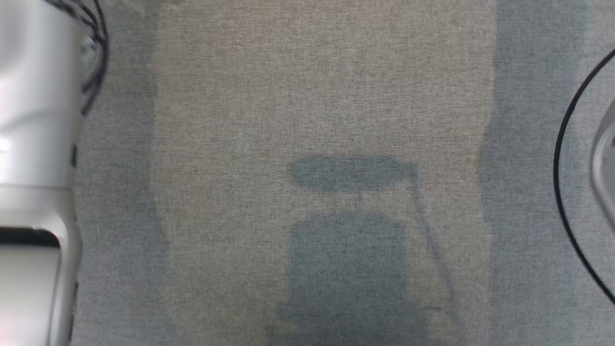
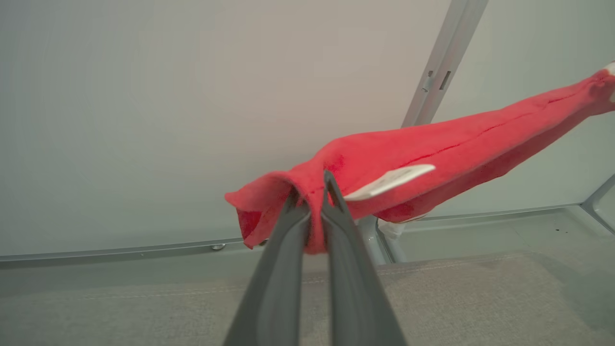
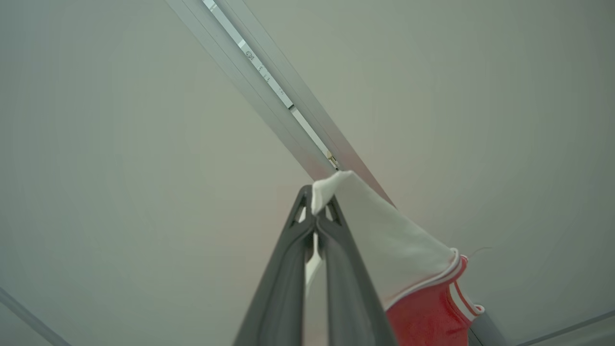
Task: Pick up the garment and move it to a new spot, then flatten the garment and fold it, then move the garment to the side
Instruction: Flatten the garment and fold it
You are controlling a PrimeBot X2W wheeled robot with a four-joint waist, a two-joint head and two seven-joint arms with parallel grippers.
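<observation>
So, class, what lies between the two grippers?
The red garment itself: the left wrist view shows it stretching away from the left gripper, and the right wrist view shows the right gripper pinching its white end.

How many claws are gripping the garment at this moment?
2. The left claw is shut on the red end of the garment; the right claw, on its white end.

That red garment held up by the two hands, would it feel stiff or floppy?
Probably floppy: the red garment bunches and folds over itself where the left hand and right hand pinch it. Likely light, since thin fingertip pinches hold it up.
</observation>
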